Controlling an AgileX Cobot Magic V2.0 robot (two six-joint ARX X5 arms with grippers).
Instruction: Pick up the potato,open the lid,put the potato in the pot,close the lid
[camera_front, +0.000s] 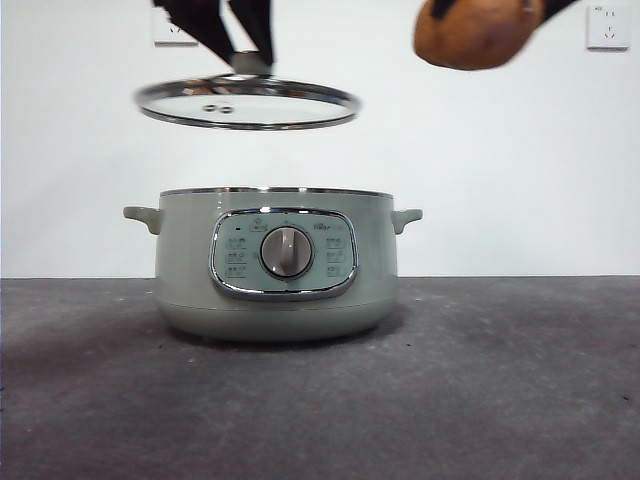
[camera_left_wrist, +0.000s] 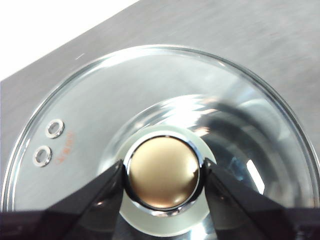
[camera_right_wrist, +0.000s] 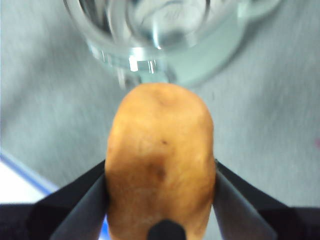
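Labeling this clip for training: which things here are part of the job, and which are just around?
Job: potato in right gripper; lid held up by left gripper; open pot below.
Around: wall sockets, grey table.

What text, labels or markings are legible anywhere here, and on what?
None can be read outright.
Control panel on the pot: small icons and print around the dial, too small to read.
Lid, held by the left gripper: faint orange print beside the vent holes, too blurred to read.
Potato in the right gripper: no markings.
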